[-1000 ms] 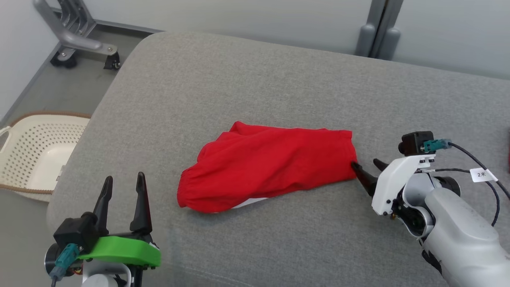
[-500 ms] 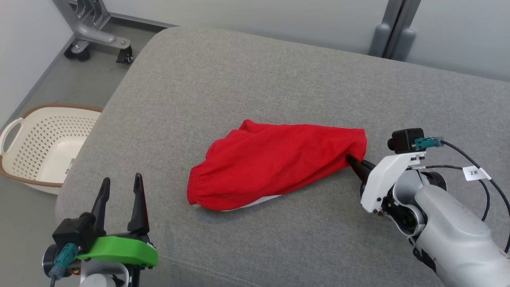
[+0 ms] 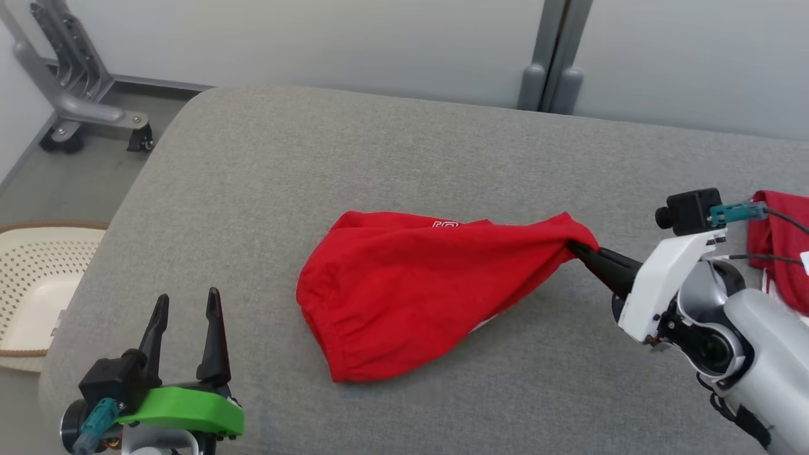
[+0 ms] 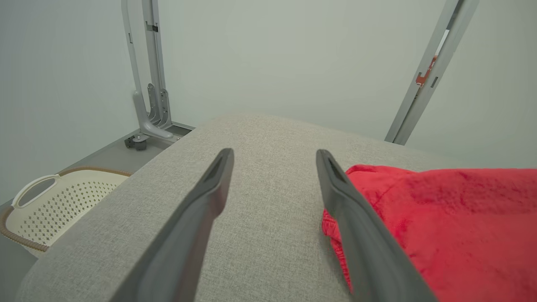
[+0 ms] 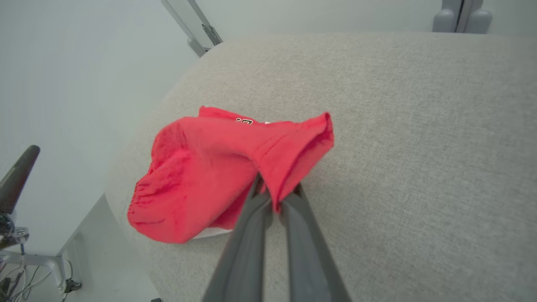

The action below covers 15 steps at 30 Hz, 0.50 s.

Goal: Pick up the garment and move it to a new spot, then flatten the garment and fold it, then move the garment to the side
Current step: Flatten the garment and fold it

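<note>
One red garment (image 3: 417,284) lies bunched near the middle of the cushion (image 3: 316,158). Most of it rests on the cushion, with the gathered hem toward the cushion's near-left side. Its right corner is drawn up off the cushion into a taut peak, and the right gripper (image 3: 578,248) is clamped on that corner. In the right wrist view the fingers (image 5: 247,235) meet with a fold of red fabric pinched between them. A small print (image 3: 445,224) shows on the garment's far edge, too small to read. A white sliver under its near edge may be a lining.

The left gripper (image 3: 188,294) sits over the cushion's near-left corner, jaws spread wide and empty. A red cloth (image 3: 780,240) lies at the cushion's right edge. On the floor off the cushion's left edge stands a perforated basket (image 3: 31,284). A wheeled grey frame (image 3: 76,95) stands beyond the cushion's far-left corner.
</note>
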{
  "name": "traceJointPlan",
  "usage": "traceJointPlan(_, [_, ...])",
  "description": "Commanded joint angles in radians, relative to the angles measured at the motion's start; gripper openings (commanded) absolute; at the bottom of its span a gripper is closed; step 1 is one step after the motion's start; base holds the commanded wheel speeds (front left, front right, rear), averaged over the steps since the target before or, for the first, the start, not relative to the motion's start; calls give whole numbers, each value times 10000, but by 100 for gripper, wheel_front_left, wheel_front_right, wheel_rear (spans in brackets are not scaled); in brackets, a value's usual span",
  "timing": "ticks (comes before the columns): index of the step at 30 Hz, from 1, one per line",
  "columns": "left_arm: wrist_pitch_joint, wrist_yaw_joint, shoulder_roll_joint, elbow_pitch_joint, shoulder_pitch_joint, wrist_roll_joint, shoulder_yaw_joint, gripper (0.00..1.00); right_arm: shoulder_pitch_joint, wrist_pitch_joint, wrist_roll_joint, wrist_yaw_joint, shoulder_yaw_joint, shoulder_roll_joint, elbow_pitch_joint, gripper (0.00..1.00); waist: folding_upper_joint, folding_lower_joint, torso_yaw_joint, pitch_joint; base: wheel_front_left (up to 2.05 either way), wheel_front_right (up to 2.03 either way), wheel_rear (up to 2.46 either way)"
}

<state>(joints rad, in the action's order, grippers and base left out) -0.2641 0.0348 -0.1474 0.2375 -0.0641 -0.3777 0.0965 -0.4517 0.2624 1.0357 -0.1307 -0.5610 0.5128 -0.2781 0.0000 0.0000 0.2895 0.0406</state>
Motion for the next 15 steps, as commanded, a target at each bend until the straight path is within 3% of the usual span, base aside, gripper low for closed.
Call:
traceJointPlan(1, [2,-2,-36,3,166,-3,-46,100,270,218,147,1,159,200,392,0,0,0,-487,-177,0,0,0])
traceJointPlan(6, [4,28,8,32,196,-2,-71,100,1318,1689,1066,0,1121,819,1868,0,0,0,-970,-231,0,0,0])
traceJointPlan(9, [4,24,29,22,183,17,-90,100,1941,2259,1057,1,1850,999,2652,0,0,0,-1154,-217,0,0,0])
traceJointPlan(15, [4,68,82,29,129,65,-90,100,3208,3505,778,1,3382,509,3676,0,0,0,-1306,-179,0,0,0])
